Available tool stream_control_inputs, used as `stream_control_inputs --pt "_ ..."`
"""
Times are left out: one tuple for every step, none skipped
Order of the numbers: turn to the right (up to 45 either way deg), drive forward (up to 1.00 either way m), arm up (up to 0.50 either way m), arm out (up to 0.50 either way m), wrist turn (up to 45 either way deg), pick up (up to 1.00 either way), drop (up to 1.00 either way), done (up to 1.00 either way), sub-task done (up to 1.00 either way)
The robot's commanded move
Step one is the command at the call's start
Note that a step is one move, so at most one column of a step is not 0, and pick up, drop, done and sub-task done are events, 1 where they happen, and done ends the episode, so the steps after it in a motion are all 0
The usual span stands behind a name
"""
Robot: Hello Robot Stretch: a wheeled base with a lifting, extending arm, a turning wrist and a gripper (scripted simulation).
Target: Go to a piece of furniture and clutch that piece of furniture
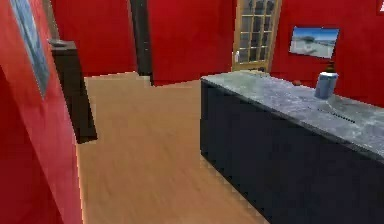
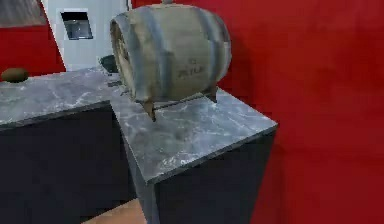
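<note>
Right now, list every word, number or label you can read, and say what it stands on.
Barrel: a dark mark on its side, too blurred to read.
Blue container on the counter: no legible label.
None of the text here can be read.

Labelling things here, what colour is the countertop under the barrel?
Mottled grey countertop, clearest in the arm side view.

At the forward view's right, counter [image 1: 283, 101] with bottle [image 1: 326, 82] on top; behind it, door [image 1: 256, 35], wall picture [image 1: 314, 41] to its right. In the arm side view, barrel [image 2: 170, 52] on the counter's end.
</note>
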Motion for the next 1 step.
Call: stream_control_inputs --pt "-45.0 0.0 0.0 0.0 0.0 0.0 0.0 0.0 0.0"
